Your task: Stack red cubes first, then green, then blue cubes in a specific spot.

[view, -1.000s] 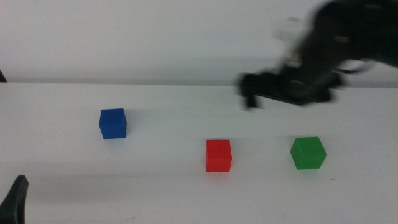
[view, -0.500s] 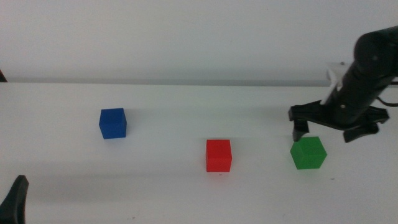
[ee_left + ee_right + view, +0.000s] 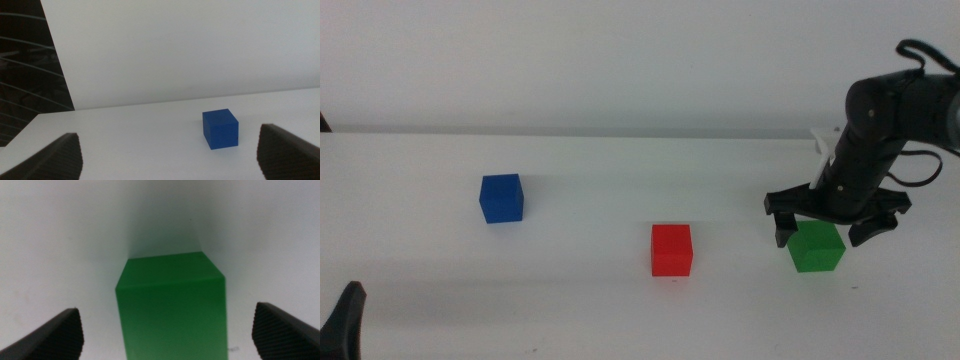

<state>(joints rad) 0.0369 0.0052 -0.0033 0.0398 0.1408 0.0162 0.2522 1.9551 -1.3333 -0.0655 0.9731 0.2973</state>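
Note:
The red cube (image 3: 672,249) sits on the white table near the middle front. The green cube (image 3: 817,247) sits to its right. The blue cube (image 3: 501,197) sits at the left. My right gripper (image 3: 828,228) is open and hangs just over the green cube, one jaw on each side of it, not touching. In the right wrist view the green cube (image 3: 172,305) fills the middle between the wide-apart jaws. My left gripper (image 3: 170,160) is open and waits at the front left corner; its wrist view shows the blue cube (image 3: 220,128) ahead.
The white table (image 3: 620,320) reaches a pale back wall. A dark panel (image 3: 30,70) stands beyond the table's edge in the left wrist view. Bare table lies between the cubes.
My right arm swung from above the table's middle to the right and came down, so its open jaws now straddle the green cube. The cubes and left arm stayed still.

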